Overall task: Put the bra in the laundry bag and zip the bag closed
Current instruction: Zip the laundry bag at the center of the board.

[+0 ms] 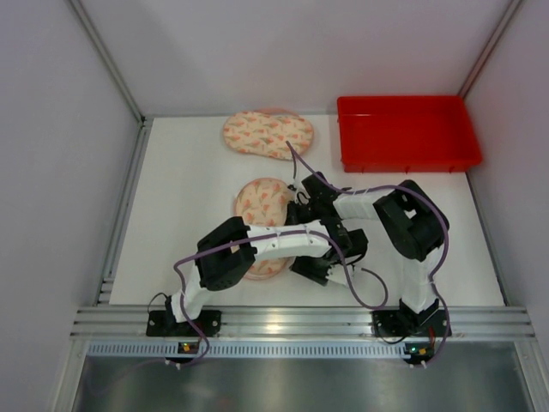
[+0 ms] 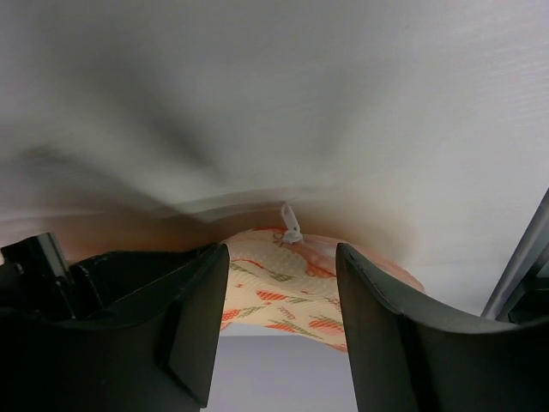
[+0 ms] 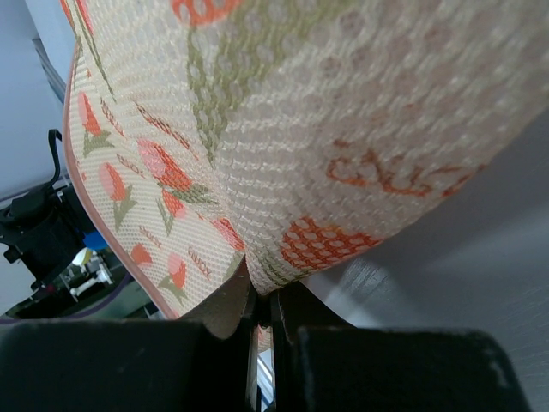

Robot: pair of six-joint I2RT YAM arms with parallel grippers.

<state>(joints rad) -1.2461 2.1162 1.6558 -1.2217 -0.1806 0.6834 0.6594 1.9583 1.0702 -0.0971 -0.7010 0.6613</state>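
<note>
From above, we saw the laundry bag point(image 1: 262, 202) lying mid-table with its long axis running near to far, partly under both arms. The right gripper point(image 1: 302, 199) sat at its far right edge and the left gripper point(image 1: 304, 268) just beside its near right edge. A second piece in the same print point(image 1: 268, 135) lay farther back, beside the red tray point(image 1: 407, 133). We could not pick out the bra.

From the left wrist, the left gripper point(image 2: 281, 257) stood open and empty. The bag's white zip pull point(image 2: 292, 227) stood straight ahead, just beyond the fingertips, so we judged this arm the one to take it.

From the right wrist, the right gripper point(image 3: 262, 313) was pinched shut on a fold of the bag's mesh point(image 3: 300, 129).
</note>
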